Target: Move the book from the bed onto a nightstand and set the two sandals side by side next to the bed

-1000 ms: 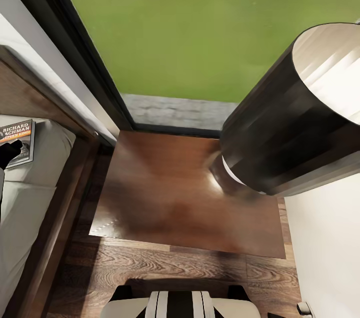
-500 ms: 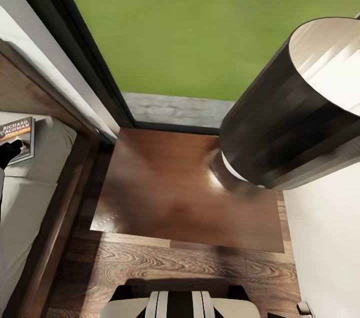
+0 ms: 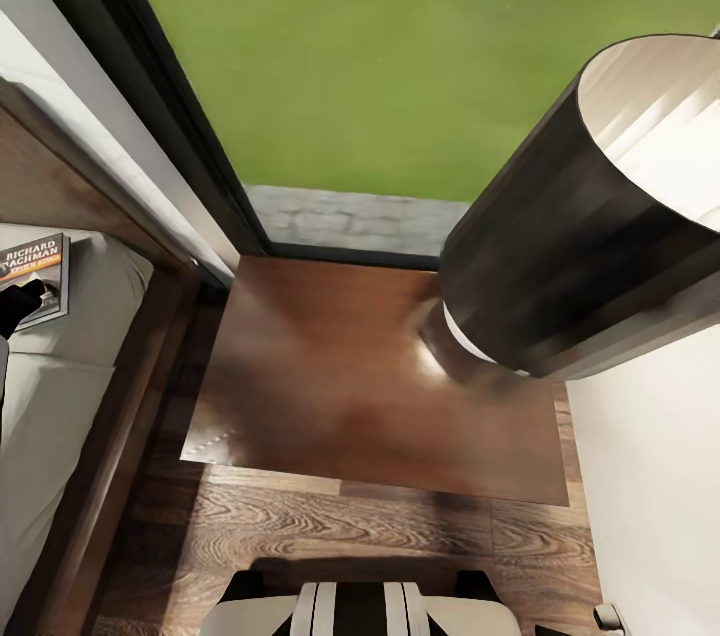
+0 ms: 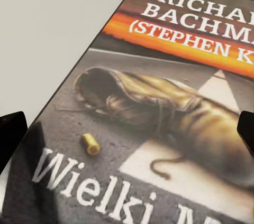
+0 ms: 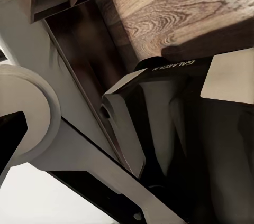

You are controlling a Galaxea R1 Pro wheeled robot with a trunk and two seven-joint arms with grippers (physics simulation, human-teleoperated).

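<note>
Reaching for book (image 4: pixel 159 113) lying flat on bed (image 3: pixel 60 396), cover up, directly beneath left gripper (image 4: pixel 127 129). Fingers spread wide, dark tips at both sides of cover, gripping nothing. Needing descent over near edge, squeezing spine-to-edge, lifting level toward nightstand (image 3: pixel 330 396). Right gripper: cannot tell.
</note>
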